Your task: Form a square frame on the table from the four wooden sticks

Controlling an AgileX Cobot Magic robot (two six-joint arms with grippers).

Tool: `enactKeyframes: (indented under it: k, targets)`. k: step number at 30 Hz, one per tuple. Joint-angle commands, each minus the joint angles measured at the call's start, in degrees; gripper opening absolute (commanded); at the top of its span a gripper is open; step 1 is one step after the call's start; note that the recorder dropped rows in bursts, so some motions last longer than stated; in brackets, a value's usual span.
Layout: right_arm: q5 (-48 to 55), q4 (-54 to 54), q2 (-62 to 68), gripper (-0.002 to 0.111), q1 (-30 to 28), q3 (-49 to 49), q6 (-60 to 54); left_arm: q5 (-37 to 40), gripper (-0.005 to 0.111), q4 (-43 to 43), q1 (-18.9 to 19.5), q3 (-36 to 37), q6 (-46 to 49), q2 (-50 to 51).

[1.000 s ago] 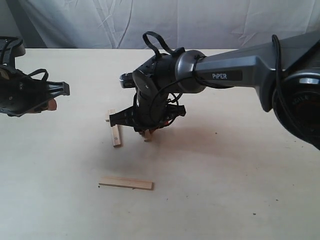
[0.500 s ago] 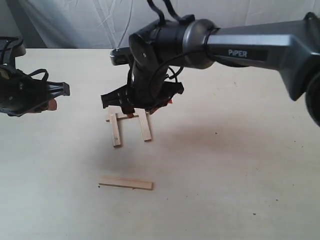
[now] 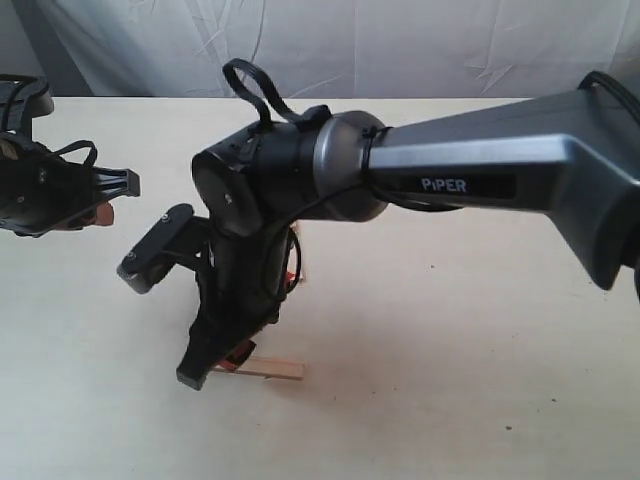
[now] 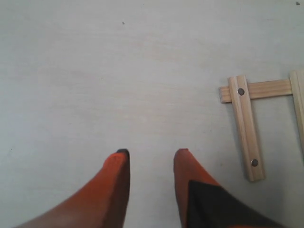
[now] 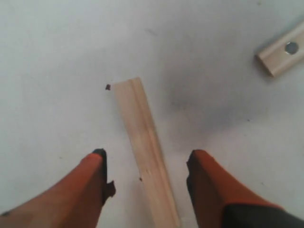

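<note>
Our right arm stretches in from the right, its wrist bent steeply downward. Our right claw sits low with its orange fingers spread wide. Our left claw hangs at the left edge, its fingers parted by a narrower gap.

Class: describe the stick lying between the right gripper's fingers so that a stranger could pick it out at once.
On the pale table, find the big grey arm reaching in from the right; its open right gripper straddles one wooden stick. That stick lies alone, touching nothing, while the other sticks overlap one another.
</note>
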Motion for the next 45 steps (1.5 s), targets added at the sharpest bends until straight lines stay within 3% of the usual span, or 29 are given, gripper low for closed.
enactKeyframes:
  k: [1, 15, 18, 24, 41, 45]
  targets:
    - [-3.6, -0.3, -0.4, 0.051, 0.2, 2.6, -1.4, -0.3, 0.032, -0.4, 0.1, 0.2, 0.3, 0.1]
    - [-9.1, -0.2, 0.5, 0.05, 0.2, 8.2, -4.8, -2.5, 0.032, 0.2, 0.1, 0.2, 0.4, 0.1]
    - [-8.9, 0.5, 1.6, 0.037, 0.2, 8.2, -4.9, -2.5, 0.032, 0.2, 0.1, 0.2, 0.4, 0.1]
    - [-8.7, 0.4, 3.3, -0.001, 0.2, 8.2, -4.9, -2.6, 0.032, 0.2, 0.1, 0.2, 0.4, 0.1]
    - [-8.6, -12.5, -5.1, -0.001, 0.0, 8.0, -9.8, -4.8, 0.032, 0.4, 0.1, 0.2, 0.4, 0.1]
    - [-10.0, -13.8, -5.7, -0.001, -3.3, 8.0, -12.4, -6.1, 0.032, 0.4, 0.1, 0.2, 0.4, 0.1]
